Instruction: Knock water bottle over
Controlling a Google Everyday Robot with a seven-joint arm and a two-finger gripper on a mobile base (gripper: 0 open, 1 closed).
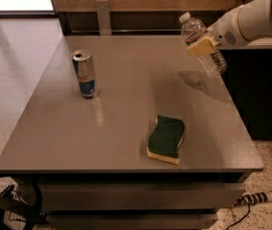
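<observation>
The water bottle (pixel 192 31), clear ribbed plastic with a white cap, is tilted with its cap toward the left. It hangs over the table's (pixel 126 109) far right edge, and its shadow lies on the surface below it. My gripper (pixel 201 45), on the white arm reaching in from the upper right, is shut on the bottle's middle. One yellowish finger pad (pixel 202 47) shows in front of the bottle. The bottle's base appears lifted off the table.
A silver-and-blue drink can (pixel 85 74) stands upright at the left middle of the table. A green and yellow sponge (pixel 166 139) lies near the front edge. A dark counter (pixel 260 95) stands to the right. A power strip (pixel 263 198) lies on the floor.
</observation>
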